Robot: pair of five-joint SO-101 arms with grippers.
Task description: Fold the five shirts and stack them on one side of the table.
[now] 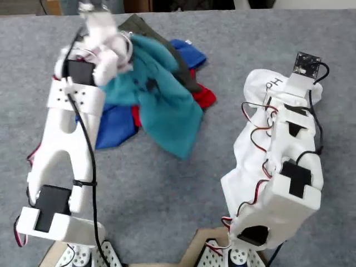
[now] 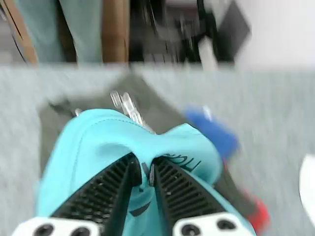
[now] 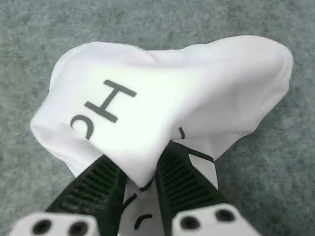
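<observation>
There are five shirts on one grey surface (image 1: 250, 50): one teal shirt (image 1: 167, 105), one blue shirt (image 1: 189, 54), one red shirt (image 1: 204, 97), one dark olive shirt (image 1: 139, 26) and one white shirt (image 1: 250, 144). There are two arms, the left arm (image 1: 64, 128) and the right arm (image 1: 292, 161), and two pincers, the left pincer (image 2: 142, 172) and the right pincer (image 3: 142, 172).

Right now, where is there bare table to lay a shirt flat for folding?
Widest bare patch: the table strip between the teal shirt and the white shirt, running to the near edge. The far corner beyond the white shirt is bare too. Crowded: the far left, where blue shirt, red shirt and a dark shirt pile under the teal one.
</observation>
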